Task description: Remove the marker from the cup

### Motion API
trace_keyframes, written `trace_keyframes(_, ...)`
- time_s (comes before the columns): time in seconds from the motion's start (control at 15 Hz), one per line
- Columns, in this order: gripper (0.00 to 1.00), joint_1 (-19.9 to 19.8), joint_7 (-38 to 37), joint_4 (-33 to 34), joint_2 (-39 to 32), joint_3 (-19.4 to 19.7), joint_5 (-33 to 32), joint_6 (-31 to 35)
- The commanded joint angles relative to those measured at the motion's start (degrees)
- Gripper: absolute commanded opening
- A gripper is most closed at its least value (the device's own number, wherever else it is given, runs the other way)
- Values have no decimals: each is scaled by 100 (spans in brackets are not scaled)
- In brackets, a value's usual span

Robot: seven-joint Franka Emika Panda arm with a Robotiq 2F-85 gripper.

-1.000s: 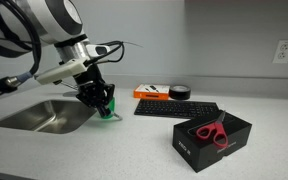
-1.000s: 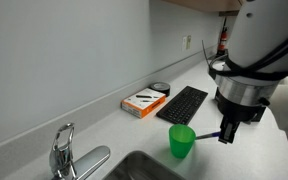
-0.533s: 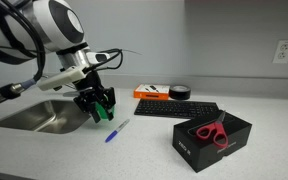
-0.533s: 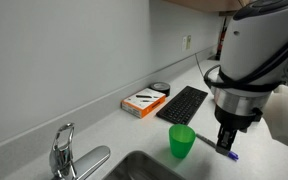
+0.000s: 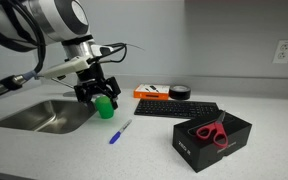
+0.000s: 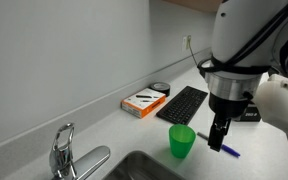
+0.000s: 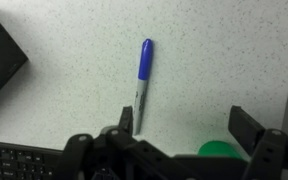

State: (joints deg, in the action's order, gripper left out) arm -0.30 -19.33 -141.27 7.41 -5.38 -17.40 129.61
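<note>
The blue marker [image 7: 143,78] lies flat on the speckled counter, outside the cup; in both exterior views it shows as a thin blue stick [image 5: 121,131] [image 6: 229,151]. The small green cup [image 5: 105,107] [image 6: 182,142] stands upright by the sink edge, and its rim peeks in at the bottom of the wrist view [image 7: 222,152]. My gripper [image 7: 186,118] hangs above the counter with its jaws wide apart and nothing between them. It sits just above the cup in an exterior view [image 5: 94,92].
A steel sink [image 5: 44,115] with a faucet [image 6: 62,150] lies beside the cup. A black keyboard [image 5: 176,109], an orange box [image 5: 149,93], a roll of black tape and a black box holding red scissors [image 5: 212,135] occupy the counter beyond.
My jaws have opened and the marker has dropped out onto the counter. The gripper has lifted a little away from it.
</note>
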Motion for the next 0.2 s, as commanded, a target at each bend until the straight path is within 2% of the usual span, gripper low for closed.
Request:
trace_keyframes(0.0, 100, 40, 34, 47, 0, 44, 18, -62)
trace_keyframes(0.13, 100, 41, 47, 72, -10, 48, 23, -88)
